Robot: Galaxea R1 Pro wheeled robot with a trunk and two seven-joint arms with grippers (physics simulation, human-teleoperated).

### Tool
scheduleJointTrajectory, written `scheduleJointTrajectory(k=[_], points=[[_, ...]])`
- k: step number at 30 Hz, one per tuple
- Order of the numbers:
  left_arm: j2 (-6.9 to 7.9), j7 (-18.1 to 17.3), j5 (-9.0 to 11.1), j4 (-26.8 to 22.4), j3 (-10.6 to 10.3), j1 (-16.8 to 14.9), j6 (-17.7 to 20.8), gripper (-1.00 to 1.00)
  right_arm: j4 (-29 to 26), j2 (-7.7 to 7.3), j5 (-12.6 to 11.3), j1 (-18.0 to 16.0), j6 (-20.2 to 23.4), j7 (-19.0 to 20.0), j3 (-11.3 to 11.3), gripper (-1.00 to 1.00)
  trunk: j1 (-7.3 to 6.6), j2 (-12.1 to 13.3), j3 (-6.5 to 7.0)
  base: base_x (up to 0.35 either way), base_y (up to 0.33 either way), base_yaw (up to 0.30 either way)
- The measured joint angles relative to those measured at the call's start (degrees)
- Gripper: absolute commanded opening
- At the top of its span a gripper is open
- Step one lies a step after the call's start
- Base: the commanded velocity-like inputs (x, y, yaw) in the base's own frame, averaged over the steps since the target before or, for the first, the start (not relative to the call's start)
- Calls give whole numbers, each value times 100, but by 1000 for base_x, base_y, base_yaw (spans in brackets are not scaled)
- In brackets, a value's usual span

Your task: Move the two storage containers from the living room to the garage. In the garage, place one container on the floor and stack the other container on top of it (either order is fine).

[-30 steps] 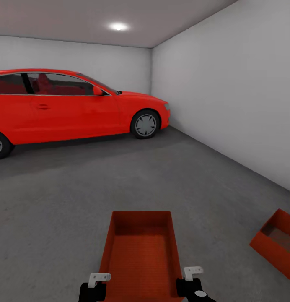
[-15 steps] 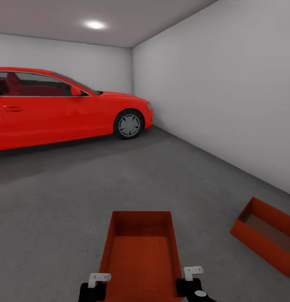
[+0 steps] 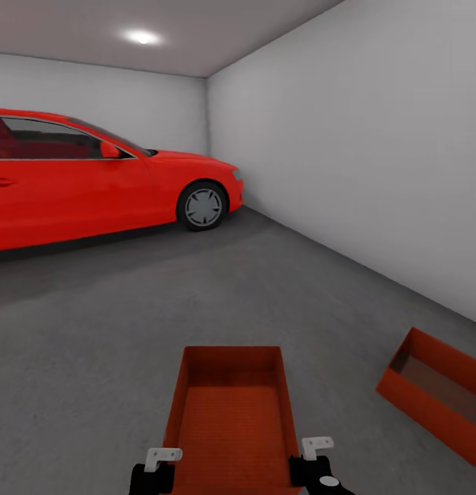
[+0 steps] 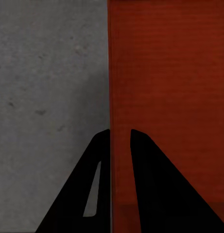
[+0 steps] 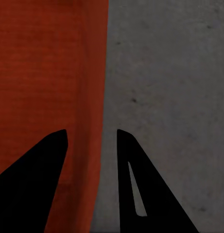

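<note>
From the head camera I have one storage container (image 3: 231, 419) right in front of me, low and centred, its open top facing up and its long axis running away from me over the dark grey floor (image 3: 128, 323). My left gripper (image 3: 155, 467) sits at its near left wall and my right gripper (image 3: 314, 460) at its near right wall. In the left wrist camera the left gripper (image 4: 120, 145) has its two dark fingers (image 4: 155, 184) straddling the thin red wall of the held container (image 4: 165, 73), one finger inside over the bin's bottom and one outside over the concrete, closed onto the wall. In the right wrist camera the right gripper (image 5: 92, 145) likewise has the red wall (image 5: 92, 97) between its fingers (image 5: 34, 179), though a strip of grey shows between the wall and the outer finger, so I cannot tell how tight that hold is. The second container (image 3: 437, 392) lies on the floor to my right, near the white right wall (image 3: 375, 158), turned at an angle to the one I carry and well apart from it. Far to the left stands the red car (image 3: 93, 185), its front wheel (image 3: 202, 206) close to the far corner, with a ceiling spotlight (image 3: 142, 36) glowing above.
</note>
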Motion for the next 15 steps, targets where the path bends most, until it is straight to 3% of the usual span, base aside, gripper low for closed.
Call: scheduleJointTrajectory(k=[7,15], points=[[0,0,-1,0,0,0,0,-100,0,0,-2,0,0,0,0,-100,0,0,0,311,0,-4],[3,-1,1,2,-2,-1,-6,-100,-2,-1,-4,1,0,-1,-2,-100,3,0,0,57,0,-185]])
